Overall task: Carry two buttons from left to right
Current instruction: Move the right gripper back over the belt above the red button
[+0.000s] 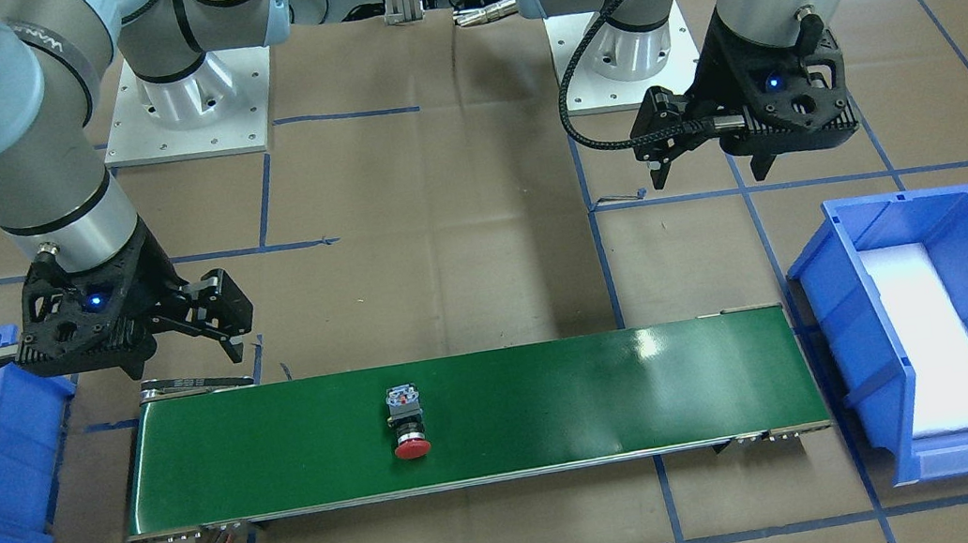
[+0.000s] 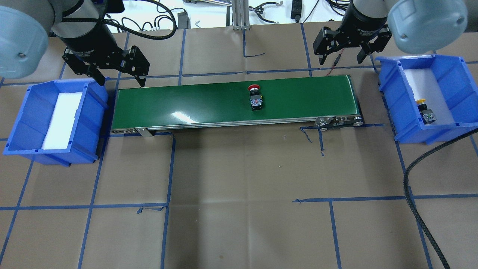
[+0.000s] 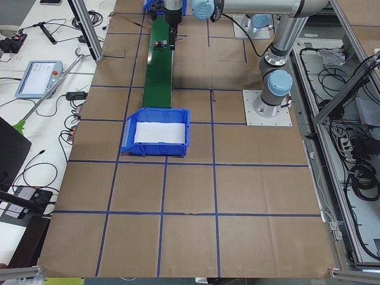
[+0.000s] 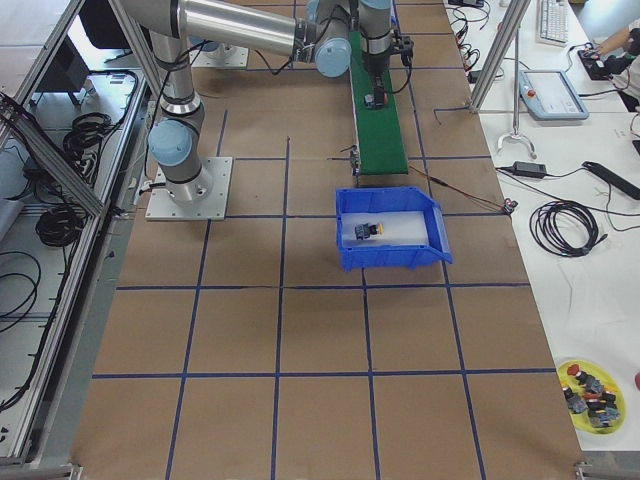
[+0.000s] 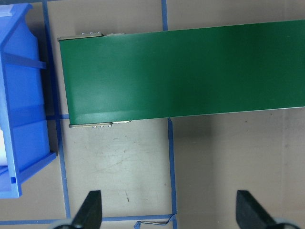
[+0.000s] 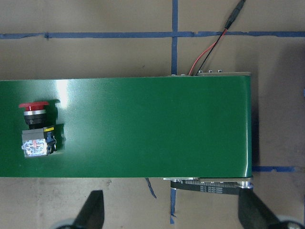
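The open-topped blue plastic bin on the left (image 2: 26, 112) stands just beside the left end of the conveyor and contains only a white foam pad (image 2: 61, 119). The left gripper (image 2: 121, 80) hangs above the brown paper-covered table (image 2: 242, 186) near that end of the belt. Its fingers are spread wide with nothing between them. The long green conveyor belt (image 2: 186, 102) runs between the two bins. The red-capped push button with a black-grey blocky body (image 2: 255, 99) lies on its side on the belt, slightly right of the middle. The right gripper (image 2: 341, 59) hangs near the right end of the belt, fingers spread and empty. The second blue plastic bin (image 2: 396, 97) stands just beside that end. The yellow-capped push button (image 2: 425, 110) lies on its side on the white pad inside it.
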Tool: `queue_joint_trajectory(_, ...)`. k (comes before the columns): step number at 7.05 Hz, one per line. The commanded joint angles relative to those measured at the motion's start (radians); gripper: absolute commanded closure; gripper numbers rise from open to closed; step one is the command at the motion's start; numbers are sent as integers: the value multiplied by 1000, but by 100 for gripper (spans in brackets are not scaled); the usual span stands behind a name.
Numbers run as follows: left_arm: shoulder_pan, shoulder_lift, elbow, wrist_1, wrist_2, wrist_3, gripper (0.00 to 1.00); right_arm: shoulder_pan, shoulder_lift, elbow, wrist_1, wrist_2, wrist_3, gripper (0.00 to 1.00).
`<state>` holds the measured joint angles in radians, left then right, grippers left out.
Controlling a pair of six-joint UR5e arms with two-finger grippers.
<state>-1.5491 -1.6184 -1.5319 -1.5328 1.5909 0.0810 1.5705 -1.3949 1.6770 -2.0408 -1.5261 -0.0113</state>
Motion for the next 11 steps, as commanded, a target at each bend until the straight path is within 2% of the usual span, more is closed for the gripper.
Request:
queue_joint_trajectory(1,-2,0,-1,-6,0,0,1,5,49,47,-76,1,8,1)
queue_joint_trajectory(3,-3,-3,-8,-16,-2,0,1,20,101,40,-96,55,69,1)
queue_joint_trajectory(6,-3,-2,-29,-17,-14,0,1,92,203,-49,-131,49,76,1)
queue_joint_trajectory(11,-3,-2,-40,-7,-16,3,1,106,258,-57,-133,47,114,1)
